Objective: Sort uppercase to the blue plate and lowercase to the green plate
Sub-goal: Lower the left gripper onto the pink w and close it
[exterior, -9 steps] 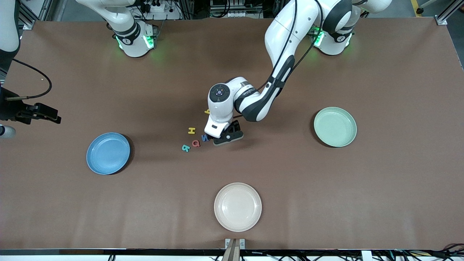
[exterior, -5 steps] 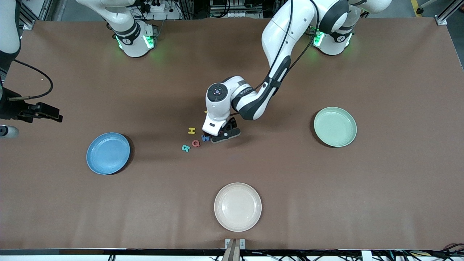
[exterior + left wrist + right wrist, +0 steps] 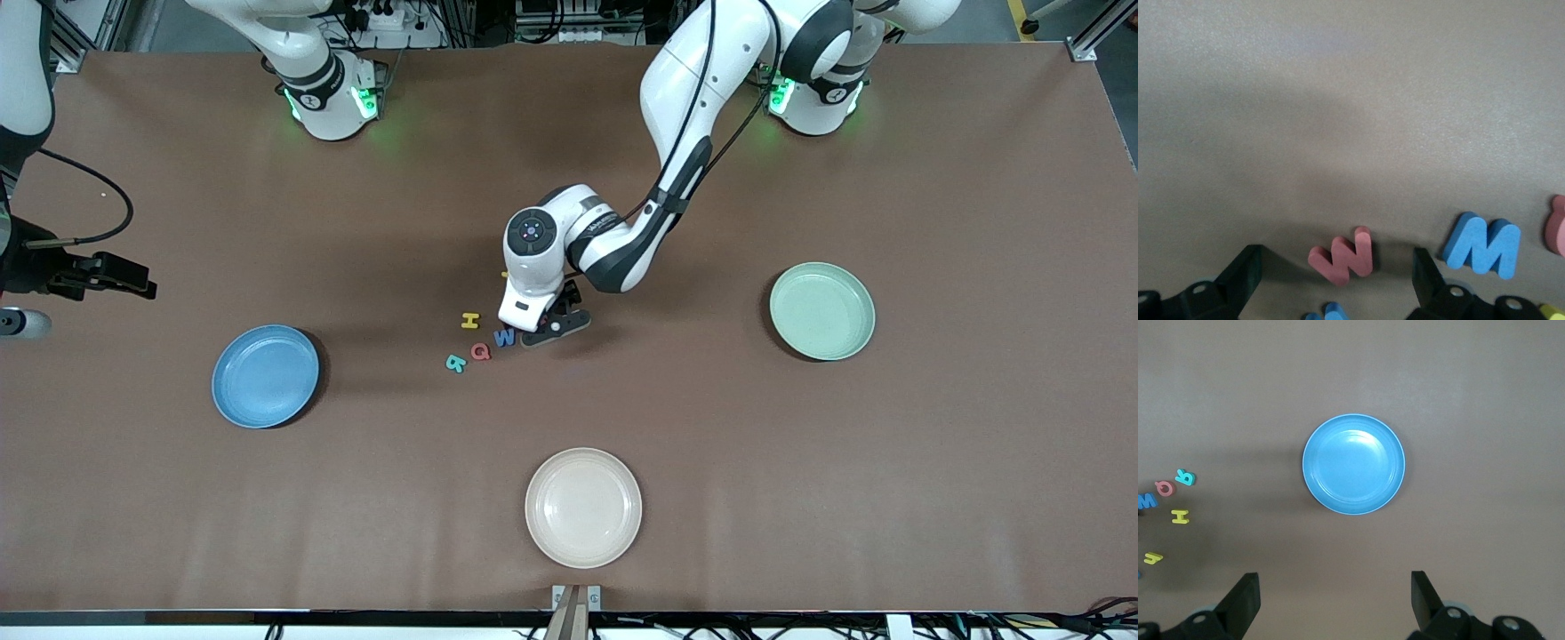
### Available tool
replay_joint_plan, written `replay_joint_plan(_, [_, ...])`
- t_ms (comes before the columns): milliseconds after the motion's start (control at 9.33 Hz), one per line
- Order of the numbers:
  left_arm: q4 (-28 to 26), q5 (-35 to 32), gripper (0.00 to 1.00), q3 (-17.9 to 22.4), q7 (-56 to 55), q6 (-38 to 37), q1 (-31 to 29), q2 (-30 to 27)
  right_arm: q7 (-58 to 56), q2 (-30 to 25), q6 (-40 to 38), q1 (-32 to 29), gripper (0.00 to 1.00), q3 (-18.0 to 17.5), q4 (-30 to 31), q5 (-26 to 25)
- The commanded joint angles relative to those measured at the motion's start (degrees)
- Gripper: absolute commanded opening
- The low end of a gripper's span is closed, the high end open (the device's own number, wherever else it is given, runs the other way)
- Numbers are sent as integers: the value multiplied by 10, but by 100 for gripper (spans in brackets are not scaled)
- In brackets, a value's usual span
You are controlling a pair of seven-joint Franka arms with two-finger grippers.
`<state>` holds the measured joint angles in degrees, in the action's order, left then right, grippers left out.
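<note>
Left wrist view: I see left gripper point(image 3: 1338, 280) jaws spread wide, straddling red w point(image 3: 1343, 257) w/o touching it; blue W point(image 3: 1483, 245) just beside. Left arm bent low over the letter cluster mid-counter point(image 3: 800, 489). Right gripper point(image 3: 1335, 600) jaws wide, empty, over blue plate point(image 3: 1353, 465); right arm waits. Green plate point(image 3: 822, 311) at left arm's end.

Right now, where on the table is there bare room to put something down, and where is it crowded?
Bare cloth lies between the blue plate and the cream plate, and between the cream plate and the green plate. It is crowded mid-table: the H, Q, W and R cluster beside the left gripper, open low around a red w. The right gripper waits open above the blue plate.
</note>
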<state>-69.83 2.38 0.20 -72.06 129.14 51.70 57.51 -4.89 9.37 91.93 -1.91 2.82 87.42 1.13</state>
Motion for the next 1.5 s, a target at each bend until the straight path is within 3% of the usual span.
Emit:
replay_joint_plan(0, [12,18,88,7,3,-12,6,6,-4,-5,0,-9,100,-6,3,4])
replay_joint_plan(322, [13,18,76,9,3,-12,3,6,-4,-5,4,-9,100,-6,3,5])
replay_joint_plan(643, [13,18,74,9,3,-12,3,6,-4,-4,6,-8,100,-6,2,5])
replay_joint_plan(1394, [13,19,43,9,3,-12,3,8,-3,-4,10,-8,100,-6,2,5])
